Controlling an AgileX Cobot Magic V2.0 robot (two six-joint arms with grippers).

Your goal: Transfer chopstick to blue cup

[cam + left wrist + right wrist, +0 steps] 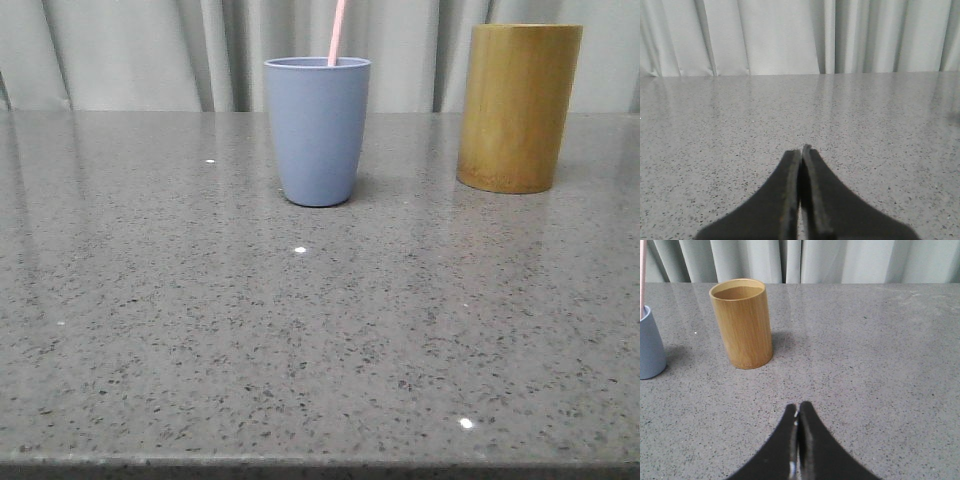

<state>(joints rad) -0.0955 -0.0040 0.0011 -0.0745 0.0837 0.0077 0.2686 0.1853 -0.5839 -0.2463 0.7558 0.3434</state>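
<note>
The blue cup (317, 130) stands upright at the back middle of the grey table. A pale pink chopstick (337, 32) stands in it and leans out past the top of the front view. The cup's edge (650, 345) and the chopstick (642, 275) also show in the right wrist view. My left gripper (801, 150) is shut and empty over bare table. My right gripper (798, 407) is shut and empty, on the near side of the bamboo holder and apart from it. Neither gripper shows in the front view.
A tan bamboo cylinder holder (519, 107) stands to the right of the blue cup; it looks empty in the right wrist view (742, 322). The speckled grey table (300, 340) ends at a front edge. Pale curtains hang behind.
</note>
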